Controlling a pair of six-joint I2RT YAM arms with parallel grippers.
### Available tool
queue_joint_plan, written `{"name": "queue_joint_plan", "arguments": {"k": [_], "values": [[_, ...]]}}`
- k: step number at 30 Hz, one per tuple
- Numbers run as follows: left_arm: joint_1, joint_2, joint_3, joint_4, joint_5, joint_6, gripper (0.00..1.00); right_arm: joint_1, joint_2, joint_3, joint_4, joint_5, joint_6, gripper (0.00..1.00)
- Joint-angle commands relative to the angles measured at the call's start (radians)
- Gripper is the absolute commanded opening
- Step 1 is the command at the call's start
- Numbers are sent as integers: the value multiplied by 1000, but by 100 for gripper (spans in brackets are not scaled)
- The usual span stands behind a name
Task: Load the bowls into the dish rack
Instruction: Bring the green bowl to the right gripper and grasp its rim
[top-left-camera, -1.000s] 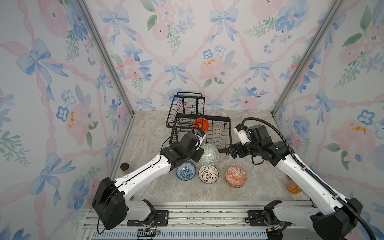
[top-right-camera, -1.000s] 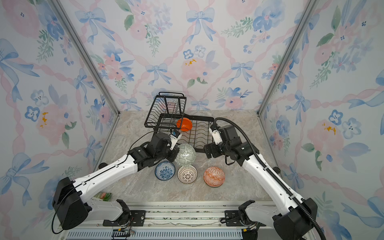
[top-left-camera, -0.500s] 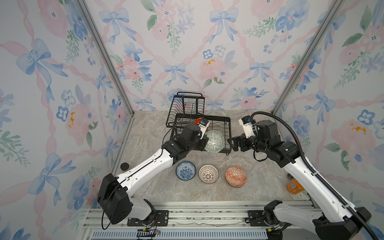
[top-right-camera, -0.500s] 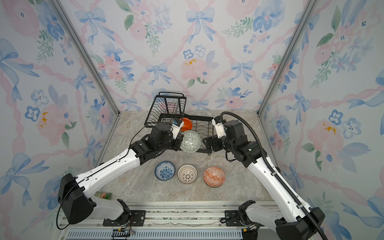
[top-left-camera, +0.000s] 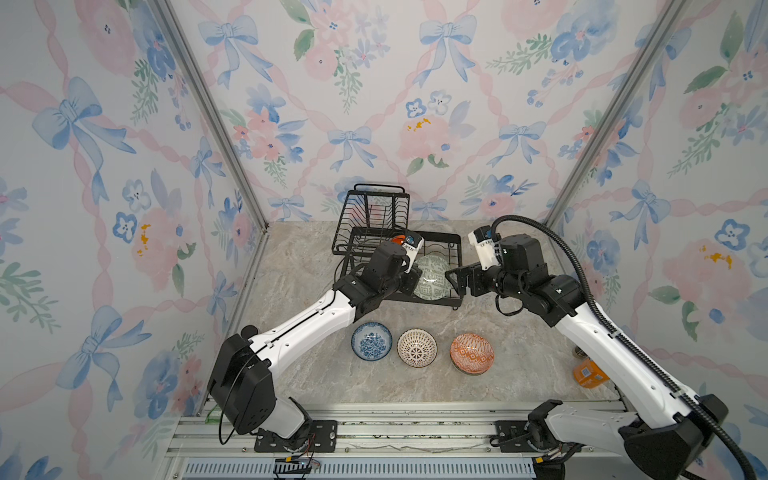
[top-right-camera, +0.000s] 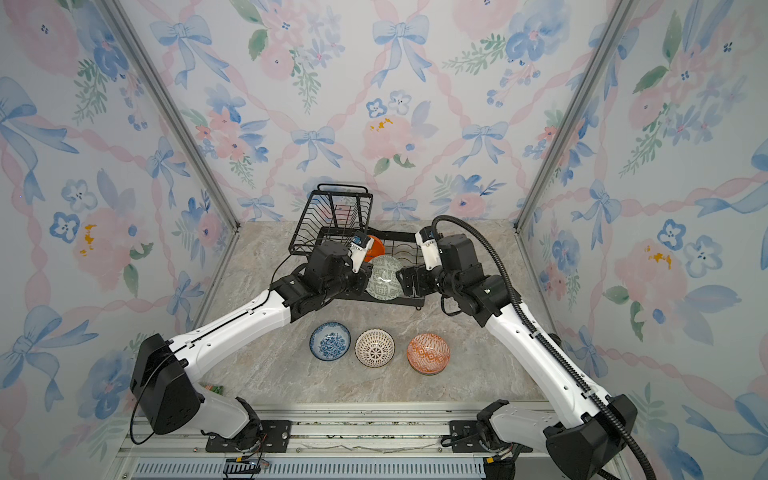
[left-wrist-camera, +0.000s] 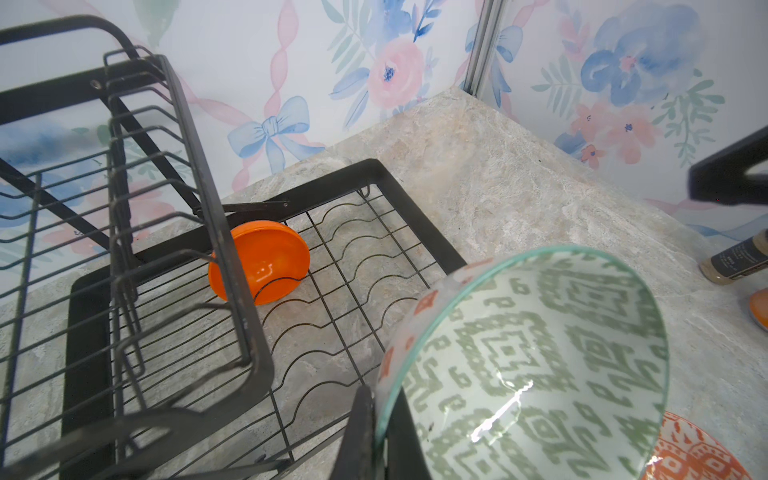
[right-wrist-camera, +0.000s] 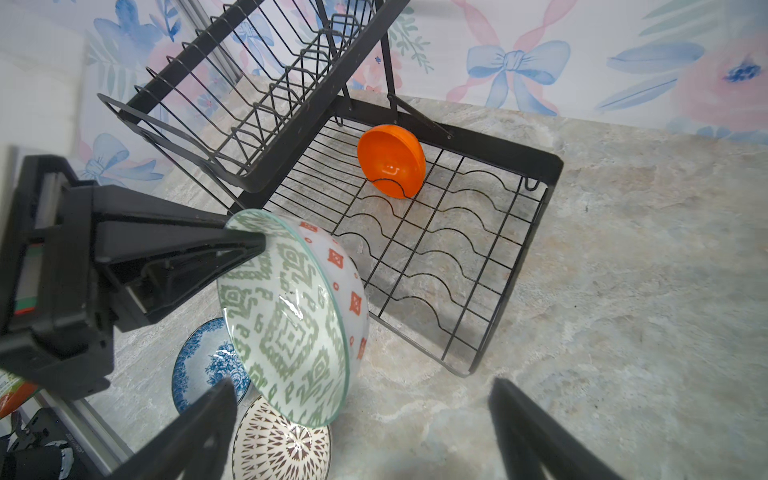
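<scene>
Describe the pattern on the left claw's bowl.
The bowl has green geometric print inside, orange diamonds outside; best in right wrist view.

The dish rack (right-wrist-camera: 498, 143) is black wire. The plain bowl (left-wrist-camera: 266, 266) is bright orange. The patterned bowl (left-wrist-camera: 540, 353) shows grey-green geometric figures on white, red-orange diamonds outside. The floral bowl (top-left-camera: 371, 341) is blue on white, the lattice bowl (top-left-camera: 417, 348) brown on white, the diamond-patterned bowl (top-left-camera: 472, 354) orange and white. The table (top-left-camera: 299, 257) is beige-grey marble.
</scene>
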Motion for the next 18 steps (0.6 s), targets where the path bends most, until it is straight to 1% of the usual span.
{"name": "queue_joint_plan", "arguments": {"k": [1,6,9,14,18], "values": [[-4,2,46,74,9,6,0,14,18,31,33,34,41,97],[-13,11,58,79,9,4,0,17,38,25,45,85,76,97],[-22,19,64,85,0,5,0,16,48,17,63,90,102,100],[-31,30,71,94,-5,-1,0,17,66,11,94,82,141,91],[-38,31,71,96,-2,-6,0,17,85,13,92,83,139,75]]}}
